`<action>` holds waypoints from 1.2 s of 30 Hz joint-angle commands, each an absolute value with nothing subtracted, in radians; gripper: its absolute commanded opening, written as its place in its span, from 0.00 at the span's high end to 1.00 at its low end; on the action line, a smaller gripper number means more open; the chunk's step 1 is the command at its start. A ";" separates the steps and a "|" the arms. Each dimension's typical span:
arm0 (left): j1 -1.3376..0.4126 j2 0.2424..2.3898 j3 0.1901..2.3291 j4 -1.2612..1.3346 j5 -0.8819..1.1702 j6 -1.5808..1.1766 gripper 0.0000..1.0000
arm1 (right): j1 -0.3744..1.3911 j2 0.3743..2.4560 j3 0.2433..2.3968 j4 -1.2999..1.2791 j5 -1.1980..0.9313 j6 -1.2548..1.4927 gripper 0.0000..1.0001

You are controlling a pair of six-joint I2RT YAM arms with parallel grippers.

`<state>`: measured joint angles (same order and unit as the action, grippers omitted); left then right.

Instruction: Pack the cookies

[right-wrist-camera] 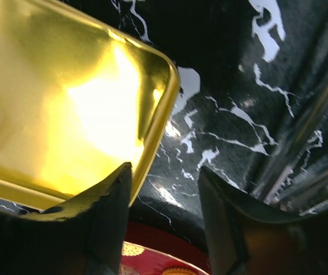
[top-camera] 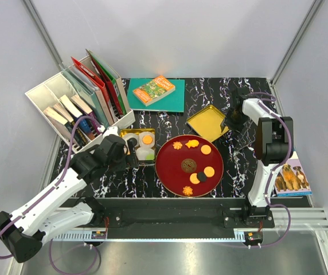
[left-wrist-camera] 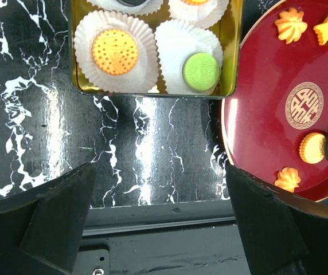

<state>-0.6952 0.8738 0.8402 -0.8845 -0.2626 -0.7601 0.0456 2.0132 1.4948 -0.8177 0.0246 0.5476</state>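
On a black, white-veined counter [top-camera: 144, 177], the cookies [top-camera: 206, 149], small round and flower-shaped biscuits in orange, yellow and dark brown, lie mostly on a round red plate [top-camera: 172, 163], while an orange disc [left-wrist-camera: 114, 51] and a green disc [left-wrist-camera: 201, 70] sit in white fluted paper cups [left-wrist-camera: 86, 34] inside a shallow gold tin [left-wrist-camera: 236, 51] just beside it. The left end effector [left-wrist-camera: 159, 172] hangs wide and empty over bare counter near the tin's front wall. The right end effector [right-wrist-camera: 164, 172] stands part-open astride the rim of a square gold lid [right-wrist-camera: 66, 86] beyond the plate, holding nothing that can be made out. The risk from here is that a pinch on so thin and glossy an edge may slip, and a lid that skids or drops could sweep the plate and scatter biscuits. Glare washes out the lid's inside, and whether a finger touches its rim cannot be told. The tin's far row is cut off in the left wrist view, and the left arm covers its left side from above.
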 commanded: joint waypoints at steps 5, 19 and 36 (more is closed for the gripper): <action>-0.698 0.856 0.858 -0.896 -0.287 -0.785 0.01 | 0.044 2.059 1.526 -0.749 0.003 0.564 0.60; -0.698 0.881 0.859 -0.891 -0.291 -0.782 0.01 | 0.045 2.054 1.447 -0.692 -0.020 0.574 0.87; -0.699 0.925 0.890 -0.845 -0.293 -0.753 0.01 | 0.046 1.706 1.494 -0.684 -0.049 0.653 1.00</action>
